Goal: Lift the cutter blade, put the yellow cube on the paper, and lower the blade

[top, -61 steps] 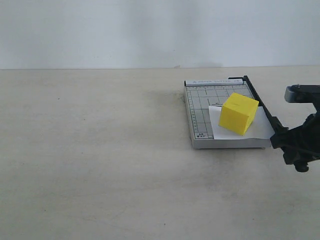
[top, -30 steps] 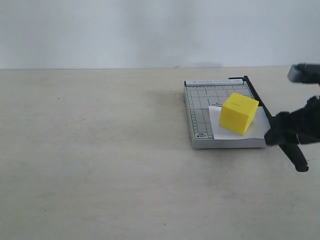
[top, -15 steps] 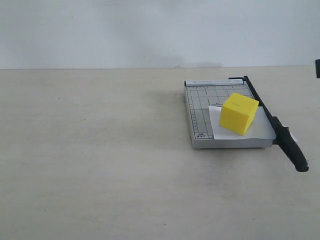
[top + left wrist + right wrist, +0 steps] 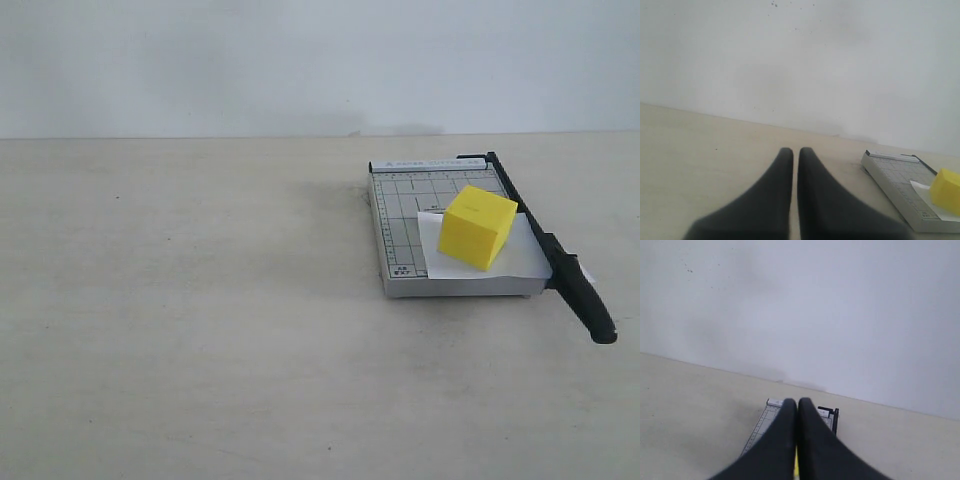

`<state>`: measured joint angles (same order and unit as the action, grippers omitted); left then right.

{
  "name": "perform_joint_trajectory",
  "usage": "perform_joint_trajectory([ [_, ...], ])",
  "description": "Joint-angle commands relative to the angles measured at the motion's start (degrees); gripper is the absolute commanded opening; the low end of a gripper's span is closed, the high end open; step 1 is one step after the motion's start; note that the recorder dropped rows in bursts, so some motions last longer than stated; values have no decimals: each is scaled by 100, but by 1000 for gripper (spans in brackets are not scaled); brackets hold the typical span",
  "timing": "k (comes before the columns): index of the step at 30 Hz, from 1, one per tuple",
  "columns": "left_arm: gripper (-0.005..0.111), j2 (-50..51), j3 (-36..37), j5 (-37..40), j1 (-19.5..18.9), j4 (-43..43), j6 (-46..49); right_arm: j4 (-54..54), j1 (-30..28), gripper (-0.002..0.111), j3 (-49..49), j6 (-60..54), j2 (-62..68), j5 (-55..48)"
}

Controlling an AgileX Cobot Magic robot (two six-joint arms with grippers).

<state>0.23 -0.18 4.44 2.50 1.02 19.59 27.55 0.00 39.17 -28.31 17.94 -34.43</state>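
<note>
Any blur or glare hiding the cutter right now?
Exterior view: sharp, even light, no glare on the yellow cube or cutter blade. Left wrist view: left gripper blurred. Right wrist view: right gripper blurred, covering most of the cutter base.

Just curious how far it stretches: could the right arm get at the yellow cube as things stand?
Probably yes. The cube sits uncovered on the paper, the blade lies lowered beside it, not over it, and nothing stands in between. The right pincer is shut, so it would have to open first.
</note>
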Motion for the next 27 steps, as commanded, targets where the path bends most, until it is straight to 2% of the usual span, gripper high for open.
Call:
perform_joint_trajectory([
  [1,4,-23,18,-13,-15,6,11,-34,-4,0,-668,448,-1241,-339],
  [3,4,-23,18,-13,-15,6,11,-175,-4,0,-894,825,-1712,-553],
  [7,4,-23,18,20,-15,6,11,-643,0,0,-1100,1582,-1794,-1526],
  [13,4,-23,18,-10,-4,6,11,-685,-18,0,-1114,1493,-1794,-976],
  [27,4,-23,18,-18,-4,6,11,-537,-18,0,-1114,1726,-1794,-951],
])
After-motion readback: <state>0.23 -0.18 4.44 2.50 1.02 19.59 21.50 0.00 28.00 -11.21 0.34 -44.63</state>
